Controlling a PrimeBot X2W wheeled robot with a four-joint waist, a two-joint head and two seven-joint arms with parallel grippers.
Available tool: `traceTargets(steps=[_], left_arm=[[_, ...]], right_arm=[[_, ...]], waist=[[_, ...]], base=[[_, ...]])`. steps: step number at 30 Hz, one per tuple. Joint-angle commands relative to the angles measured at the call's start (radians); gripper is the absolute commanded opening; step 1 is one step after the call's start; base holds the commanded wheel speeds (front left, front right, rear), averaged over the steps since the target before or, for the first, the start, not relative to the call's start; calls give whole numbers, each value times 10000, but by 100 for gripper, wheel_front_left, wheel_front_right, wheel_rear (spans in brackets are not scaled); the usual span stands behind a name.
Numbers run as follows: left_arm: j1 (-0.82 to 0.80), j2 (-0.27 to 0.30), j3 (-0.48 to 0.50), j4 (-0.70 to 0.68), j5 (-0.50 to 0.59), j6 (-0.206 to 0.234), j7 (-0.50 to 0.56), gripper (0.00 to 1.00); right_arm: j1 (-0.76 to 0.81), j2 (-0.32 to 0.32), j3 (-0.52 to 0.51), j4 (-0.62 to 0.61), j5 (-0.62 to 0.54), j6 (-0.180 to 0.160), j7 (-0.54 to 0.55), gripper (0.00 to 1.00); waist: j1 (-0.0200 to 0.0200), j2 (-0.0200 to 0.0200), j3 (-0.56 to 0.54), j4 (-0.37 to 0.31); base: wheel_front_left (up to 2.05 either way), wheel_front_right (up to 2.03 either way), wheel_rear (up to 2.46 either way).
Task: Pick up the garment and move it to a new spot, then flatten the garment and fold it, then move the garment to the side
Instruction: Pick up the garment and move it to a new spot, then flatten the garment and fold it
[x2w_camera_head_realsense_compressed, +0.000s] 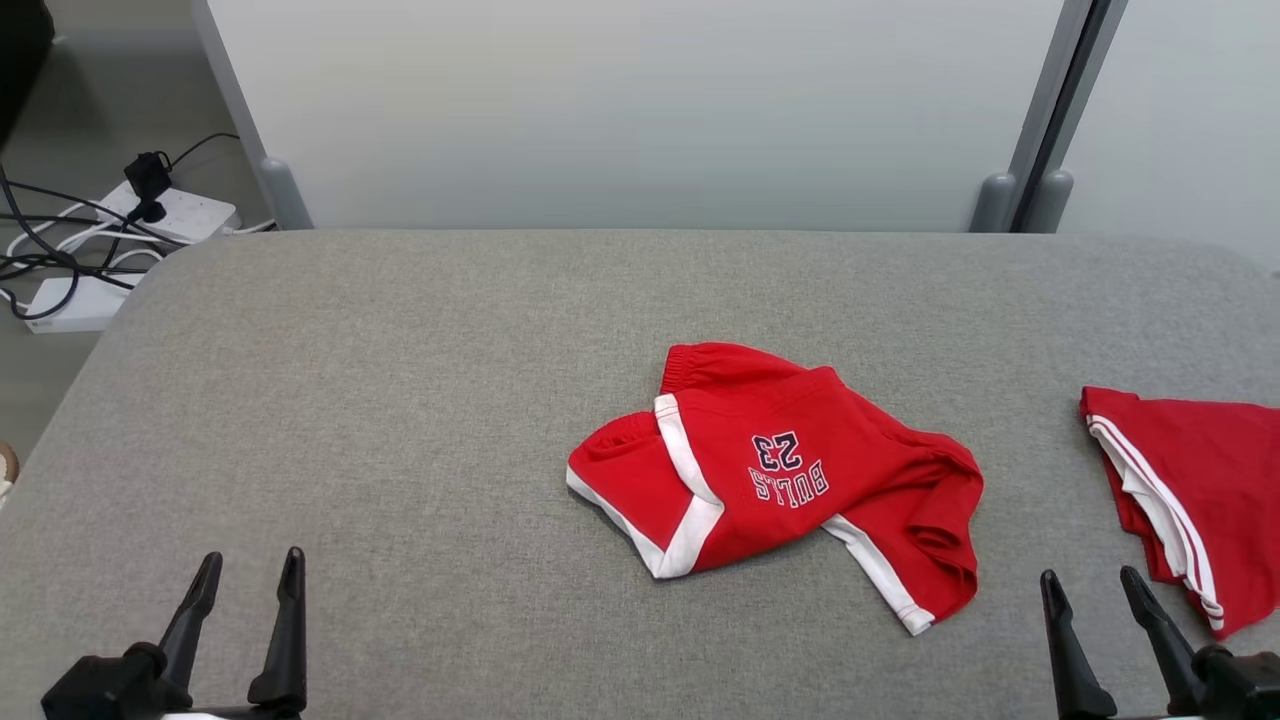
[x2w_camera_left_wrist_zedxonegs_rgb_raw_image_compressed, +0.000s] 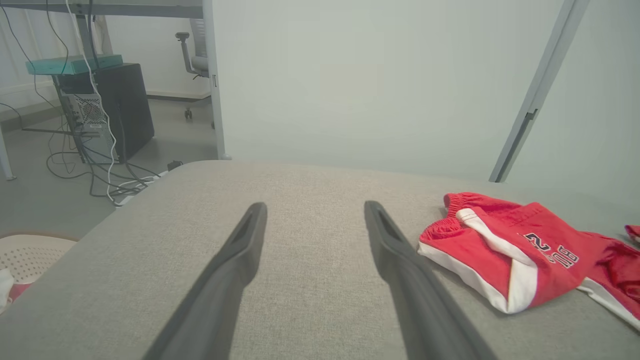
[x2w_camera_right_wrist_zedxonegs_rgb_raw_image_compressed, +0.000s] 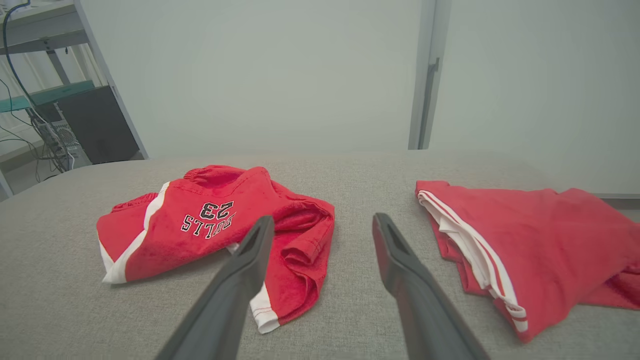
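Left pincer (x2w_camera_head_realsense_compressed: 252, 556) and right pincer (x2w_camera_head_realsense_compressed: 1088, 574), both spread, hover at the counter's (x2w_camera_head_realsense_compressed: 400, 400) near edge; red Bulls shorts (x2w_camera_head_realsense_compressed: 770, 470) lie mid-counter, well apart from every edge.

The garment (x2w_camera_left_wrist_zedxonegs_rgb_raw_image_compressed: 480, 250) runs off the left wrist view's right edge.

You have bright, even, diffuse light from overhead in all three views. The crumpled red shorts with white trim (x2w_camera_head_realsense_compressed: 770, 470) throw only a thin, soft shadow onto the grey woven fabric tabletop (x2w_camera_head_realsense_compressed: 400, 400) along their near edge, and their print reads sharp. In the wrist views, the left tool (x2w_camera_left_wrist_zedxonegs_rgb_raw_image_compressed: 315, 205) and right tool (x2w_camera_right_wrist_zedxonegs_rgb_raw_image_compressed: 324, 217) go soft toward the bottom edge, and the grey metal upright posts (x2w_camera_left_wrist_zedxonegs_rgb_raw_image_compressed: 535, 92) lean at the sides.
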Motion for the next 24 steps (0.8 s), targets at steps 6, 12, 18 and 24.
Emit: traceTargets(steps=[6,12,18,24], left_arm=[[-405,218,622,219,30,-277,-175,100],[-425,43,752,580,162,-450,-215,100],[-487,-98,729,631,404,-497,-226,100],[-531,-176,741,590,494,-530,-229,100]], right_arm=[[-29,-54,41,-407,-111,-2,-13,100],[-16,-8,-3,-373,-205,-2,-7,100],[-52,-5,-14,-325,-242,-2,26,100],[-229,-74,86,-320,-277,-2,126,100]], waist=[[0,-1,-109,-58],[0,-1,-207,-64],[0,-1,-259,-18],[0,-1,-265,18]], base=[[0,0,0],[0,0,0],[0,0,0],[0,0,0]])
